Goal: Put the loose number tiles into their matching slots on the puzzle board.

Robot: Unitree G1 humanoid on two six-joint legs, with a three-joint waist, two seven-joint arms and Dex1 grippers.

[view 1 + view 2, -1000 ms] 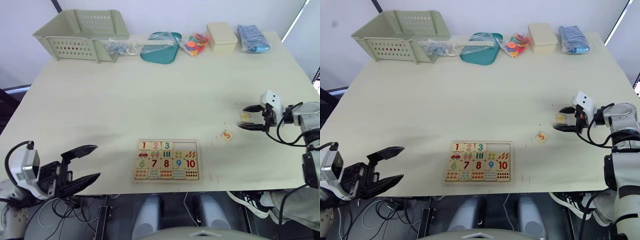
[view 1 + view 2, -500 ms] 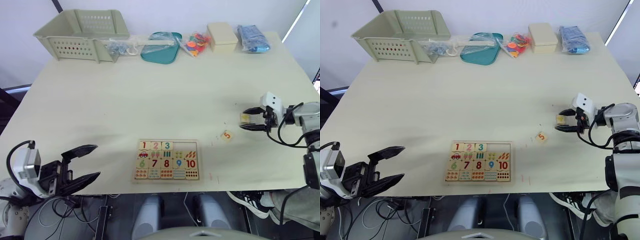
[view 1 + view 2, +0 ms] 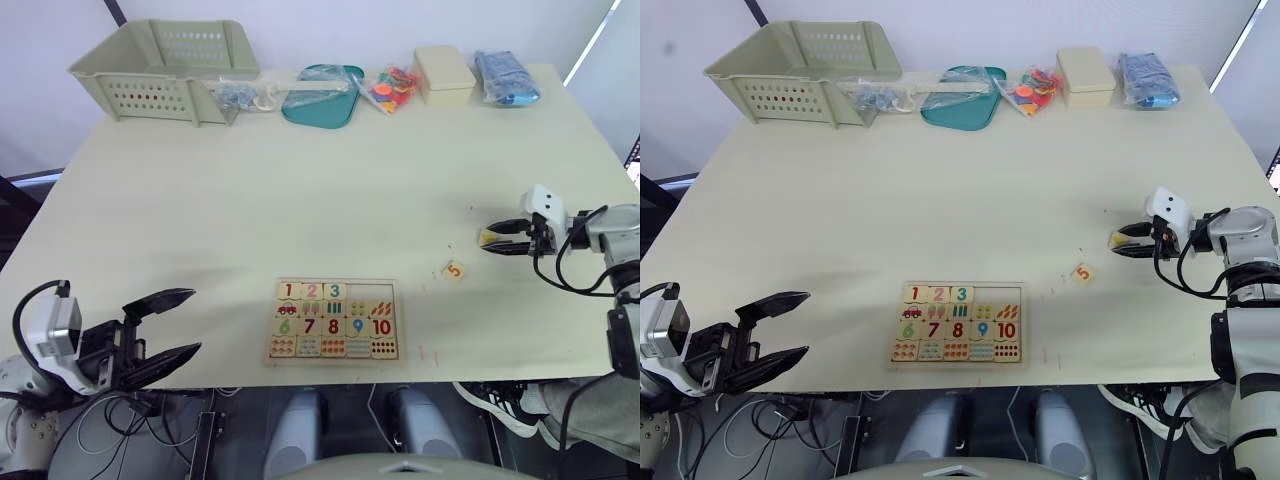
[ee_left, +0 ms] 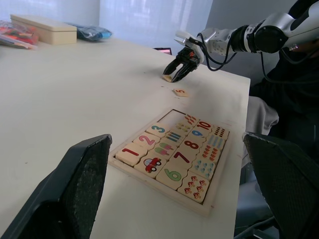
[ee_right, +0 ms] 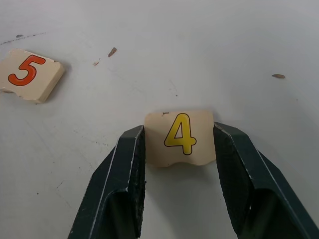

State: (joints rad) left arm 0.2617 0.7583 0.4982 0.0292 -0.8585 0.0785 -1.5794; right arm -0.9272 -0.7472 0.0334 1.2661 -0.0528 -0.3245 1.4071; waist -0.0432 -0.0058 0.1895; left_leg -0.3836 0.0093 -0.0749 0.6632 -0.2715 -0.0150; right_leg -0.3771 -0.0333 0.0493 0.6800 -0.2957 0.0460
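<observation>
Gripping tile 4 [image 5: 180, 138] with right fingers [image 5: 124, 174] clamped; left gripper [image 3: 160, 335] gapes apart. Near the puzzle board [image 3: 332, 320], we risk it slipping from this edge-only pinch.

Tile 5 [image 3: 454, 269] right of puzzle board [image 3: 333, 319]

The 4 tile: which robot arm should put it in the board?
The right. Its gripper already has the jaws clamped on the 4 tile; the left gripper hangs open above the table.
</observation>
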